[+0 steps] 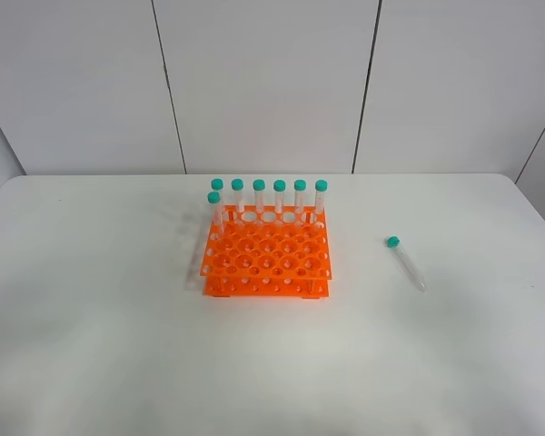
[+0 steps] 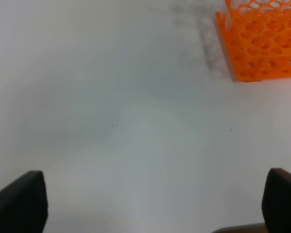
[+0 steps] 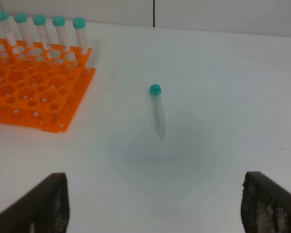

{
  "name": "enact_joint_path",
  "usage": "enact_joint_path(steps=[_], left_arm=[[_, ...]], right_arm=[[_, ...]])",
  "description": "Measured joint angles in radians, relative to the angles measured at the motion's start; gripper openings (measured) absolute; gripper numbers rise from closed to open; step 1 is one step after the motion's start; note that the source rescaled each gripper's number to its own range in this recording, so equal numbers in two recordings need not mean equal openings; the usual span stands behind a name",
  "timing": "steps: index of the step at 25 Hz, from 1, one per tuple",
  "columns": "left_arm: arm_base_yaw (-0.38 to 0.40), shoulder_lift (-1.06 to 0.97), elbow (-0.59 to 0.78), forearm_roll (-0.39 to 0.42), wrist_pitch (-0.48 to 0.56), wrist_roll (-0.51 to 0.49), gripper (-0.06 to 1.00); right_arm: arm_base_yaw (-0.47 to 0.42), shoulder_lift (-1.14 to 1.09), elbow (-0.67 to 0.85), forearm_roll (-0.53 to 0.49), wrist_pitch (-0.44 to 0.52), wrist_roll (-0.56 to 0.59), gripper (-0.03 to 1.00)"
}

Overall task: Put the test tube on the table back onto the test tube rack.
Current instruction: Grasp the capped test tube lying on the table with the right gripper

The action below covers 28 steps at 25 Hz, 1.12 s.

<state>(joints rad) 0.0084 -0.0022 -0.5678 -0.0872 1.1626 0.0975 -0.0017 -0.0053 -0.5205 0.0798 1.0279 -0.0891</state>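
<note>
Nearest me, dark fingers of the left gripper stood wide apart, holding nothing. Mid-frame in the high view sat the test tube rack; right of it, well apart, the test tube lay flat on the table. Facing it, the right gripper was spread and empty. I feared the round tube rolling from a pinch; its clear tip barely showed.

Lab: orange test tube rack
</note>
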Motion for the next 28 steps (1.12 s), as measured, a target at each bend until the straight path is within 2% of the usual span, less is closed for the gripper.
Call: enact_joint_path(steps=[13,18,28], left_arm=[[0.000,0.000,0.000,0.000,0.000,0.000,1.00],[0.000,0.000,0.000,0.000,0.000,0.000,1.00],[0.000,0.000,0.000,0.000,0.000,0.000,1.00]], right_arm=[[0.000,0.000,0.000,-0.006,-0.013,0.000,0.73],[0.000,0.000,0.000,0.004,-0.072,0.000,0.73],[0.000,0.000,0.000,0.025,-0.096,0.013,0.73]])
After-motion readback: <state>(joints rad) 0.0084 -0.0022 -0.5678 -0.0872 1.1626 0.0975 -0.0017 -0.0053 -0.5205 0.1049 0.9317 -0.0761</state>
